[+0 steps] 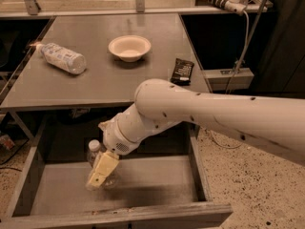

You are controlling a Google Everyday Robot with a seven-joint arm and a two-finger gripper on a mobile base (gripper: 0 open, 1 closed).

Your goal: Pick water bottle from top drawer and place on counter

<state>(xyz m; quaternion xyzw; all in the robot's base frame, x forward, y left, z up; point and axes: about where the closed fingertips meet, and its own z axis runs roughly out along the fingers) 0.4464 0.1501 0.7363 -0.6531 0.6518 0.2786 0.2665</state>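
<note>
The water bottle (94, 148), small and clear with a white cap, stands upright in the left part of the open top drawer (157, 180). My gripper (101, 170) hangs from the big white arm and is down inside the drawer. It sits right in front of the bottle and covers the bottle's lower body, so only the cap, shoulder and part of the base show. The grey counter (119, 82) lies above and behind the drawer.
On the counter lie a larger bottle with a white speckled label (63, 58) at the left, a cream bowl (129, 47) in the middle and a dark snack packet (182, 71) at the right edge. The drawer's front wall (124, 218) is low. Cables hang at the back right.
</note>
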